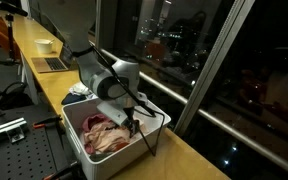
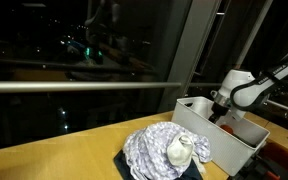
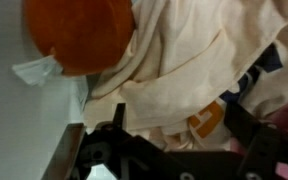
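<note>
My gripper (image 1: 132, 125) reaches down into a white bin (image 1: 79, 140) filled with pink and cream clothes (image 1: 102, 135); it also shows in an exterior view (image 2: 220, 110) at the bin's (image 2: 199, 125) far side. In the wrist view the jaws (image 3: 179, 128) are open, one finger on each side of a fold of cream cloth (image 3: 184, 60) with an orange print (image 3: 206, 120). An orange cloth (image 3: 79, 35) lies at the top left. I cannot tell whether the fingers touch the cloth.
The bin stands on a long wooden counter (image 1: 184, 155) along a dark window. A laptop (image 1: 52, 63) and a white bowl (image 1: 44, 45) sit further back. A heap of patterned cloth (image 2: 164, 150) lies on the counter beside the bin.
</note>
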Robot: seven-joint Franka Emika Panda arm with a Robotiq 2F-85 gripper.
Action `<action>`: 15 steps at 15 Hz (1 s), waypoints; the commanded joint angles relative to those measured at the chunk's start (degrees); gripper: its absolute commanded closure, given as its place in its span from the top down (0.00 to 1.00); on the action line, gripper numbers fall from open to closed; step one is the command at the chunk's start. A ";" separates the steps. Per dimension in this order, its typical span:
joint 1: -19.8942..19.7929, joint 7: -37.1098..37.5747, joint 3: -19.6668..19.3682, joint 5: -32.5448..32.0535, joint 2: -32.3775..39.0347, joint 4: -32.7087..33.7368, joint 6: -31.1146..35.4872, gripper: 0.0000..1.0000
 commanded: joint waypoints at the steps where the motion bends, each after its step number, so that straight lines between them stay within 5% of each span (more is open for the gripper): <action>1: -3.90 -3.86 4.17 4.56 7.63 4.57 2.67 1.00; 4: -5.03 -4.98 6.43 6.01 11.50 7.23 3.00 1.00; 5: -5.28 -5.20 6.94 6.20 12.01 7.76 2.76 0.75; 7: -5.23 -5.27 7.38 6.26 11.48 7.75 2.45 0.68; 15: -4.29 -3.77 5.60 5.31 -0.33 -1.06 2.21 0.07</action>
